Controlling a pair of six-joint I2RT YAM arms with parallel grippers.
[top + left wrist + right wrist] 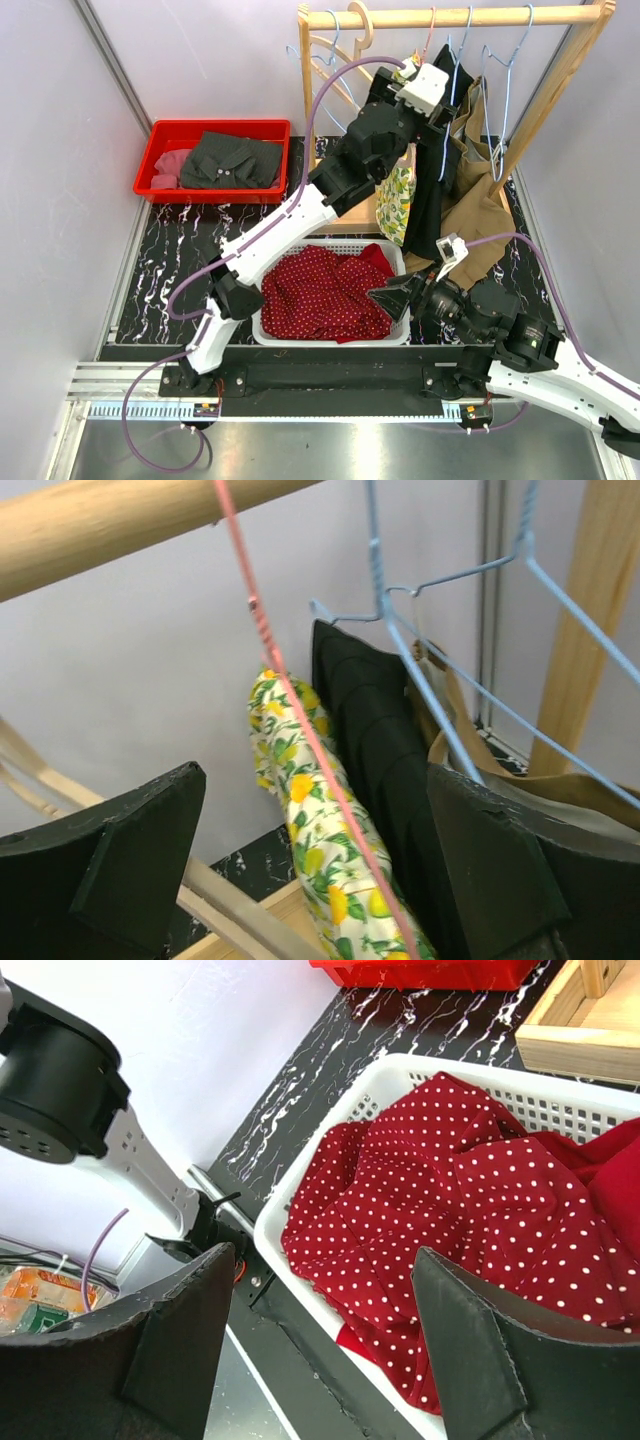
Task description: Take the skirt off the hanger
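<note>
Left wrist view shows the left hand (315, 870) spread fully open and empty, its fingers (120, 860) framing the lemon-print skirt (300, 795) ahead, which hangs on the pink hanger (262, 630) under the wooden rail (100, 520) — just beside a black garment (370, 730). It should probably pinch the printed cloth alone, below the wire, and draw it down without snagging its neighbour. The right hand (320, 1350) hovers wide open, holding nothing, over the white basket (300, 1195).
</note>
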